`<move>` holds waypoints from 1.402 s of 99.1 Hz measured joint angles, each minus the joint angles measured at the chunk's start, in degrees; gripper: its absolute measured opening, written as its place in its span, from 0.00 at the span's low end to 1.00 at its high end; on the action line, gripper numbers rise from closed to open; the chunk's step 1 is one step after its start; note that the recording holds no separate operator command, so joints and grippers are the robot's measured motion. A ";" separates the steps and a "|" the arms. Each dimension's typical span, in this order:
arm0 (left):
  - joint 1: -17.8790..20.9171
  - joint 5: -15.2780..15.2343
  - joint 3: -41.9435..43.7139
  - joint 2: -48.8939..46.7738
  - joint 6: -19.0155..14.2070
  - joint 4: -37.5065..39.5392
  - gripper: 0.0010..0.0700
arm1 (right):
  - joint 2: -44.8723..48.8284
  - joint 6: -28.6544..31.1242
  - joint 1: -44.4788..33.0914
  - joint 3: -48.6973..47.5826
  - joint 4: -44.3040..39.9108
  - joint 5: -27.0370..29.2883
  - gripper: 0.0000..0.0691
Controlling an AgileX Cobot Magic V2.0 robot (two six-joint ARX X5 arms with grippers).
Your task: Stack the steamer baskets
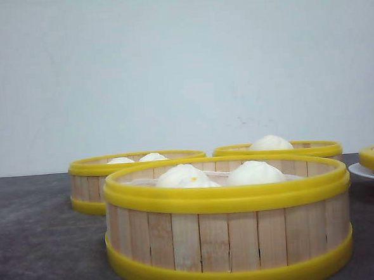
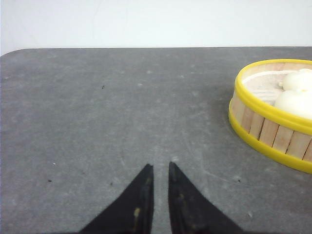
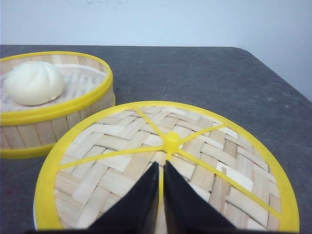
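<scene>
You will find nothing to read here: no text, label, brand, number or sign. The steamer baskets (image 1: pixel 228 226) show only plain wooden slats and bare yellow bands, the woven lid (image 3: pixel 165 165) carries just its yellow spokes, and the grey table (image 2: pixel 122 112) and the wall behind it are unmarked. A few faint specks on the wall (image 1: pixel 243 121) may be smudges; they're too small to make out as writing.
</scene>
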 joint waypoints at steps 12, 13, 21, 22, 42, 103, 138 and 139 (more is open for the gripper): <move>0.00 0.00 0.00 0.00 0.00 0.00 0.03 | 0.00 0.00 0.00 0.00 0.00 0.00 0.02; 0.00 0.00 0.00 0.00 0.00 0.00 0.03 | 0.00 0.00 0.00 0.00 0.00 0.00 0.02; 0.00 0.00 0.00 0.00 0.00 0.00 0.03 | 0.00 0.00 0.00 0.00 0.09 0.00 0.02; 0.00 0.02 0.00 0.00 0.00 0.00 0.03 | 0.00 0.00 0.00 0.00 0.09 0.02 0.02; 0.00 0.00 0.00 0.00 0.00 0.00 0.03 | 0.00 0.00 0.00 0.00 0.13 0.00 0.02; 0.00 0.00 0.00 0.00 0.00 0.00 0.03 | 0.00 0.00 0.00 0.00 0.22 0.00 0.02; 0.00 0.04 0.00 0.00 -4.76 0.00 0.03 | 0.00 8.59 0.00 -0.07 3.50 -5.35 0.02; 0.00 0.04 0.00 0.00 -5.29 0.00 0.03 | 0.00 9.35 0.00 -0.07 3.41 -5.81 0.02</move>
